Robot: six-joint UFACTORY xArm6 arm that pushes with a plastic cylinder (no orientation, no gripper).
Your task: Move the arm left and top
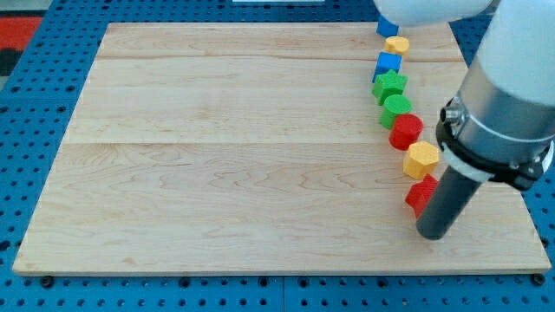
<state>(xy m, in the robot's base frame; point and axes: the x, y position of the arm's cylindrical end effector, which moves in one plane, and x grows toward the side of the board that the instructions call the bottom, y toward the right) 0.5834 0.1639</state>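
Note:
My tip (433,234) rests on the wooden board (243,147) near the view's bottom right, touching or just right of a red block (421,192). A line of blocks runs up from there toward the view's top: a yellow hexagonal block (421,159), a red round block (405,131), a green round block (395,109), a green star-shaped block (389,86), a blue block (388,63), a yellow block (397,44) and a blue block (386,28) partly hidden by the arm.
The white and grey arm body (507,95) covers the view's right side and top right. The board lies on a blue perforated table (35,104); a red patch (17,35) shows at the top left.

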